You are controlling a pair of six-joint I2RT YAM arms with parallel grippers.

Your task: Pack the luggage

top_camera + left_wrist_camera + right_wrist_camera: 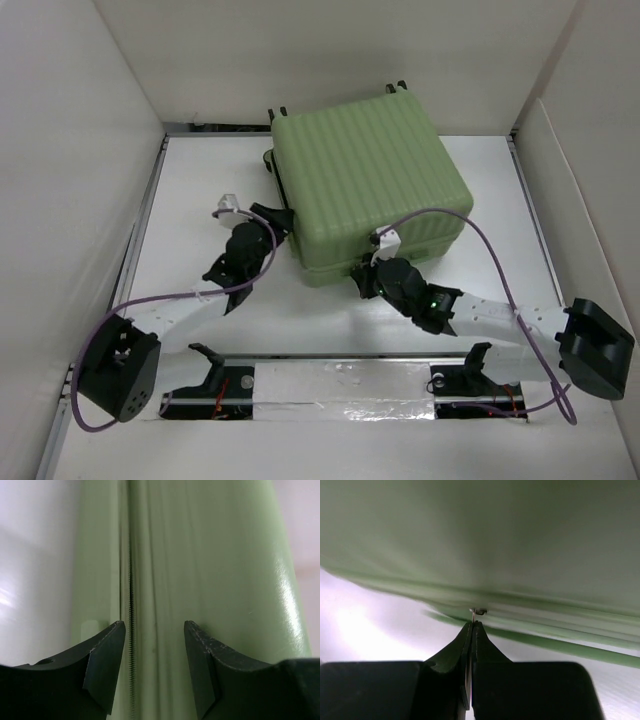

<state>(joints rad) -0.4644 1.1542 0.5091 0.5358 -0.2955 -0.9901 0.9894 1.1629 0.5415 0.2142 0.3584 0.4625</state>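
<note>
Luggage [370,185] closed, lying flat at the far middle of a white table [190,190], boxed in by plain pale walls [70,150] on three sides. Hard light-green shell, ribbed and glossy, rounded at the corners; small black wheels [397,88] at the far edge. Open tabletop to left and right, little behind. Left gripper [154,625] at the left side, jaws partway apart astride the zipper seam [131,645]. Right gripper [472,624] at the near edge, jaws pressed together on a thin metal tab [479,611].
</note>
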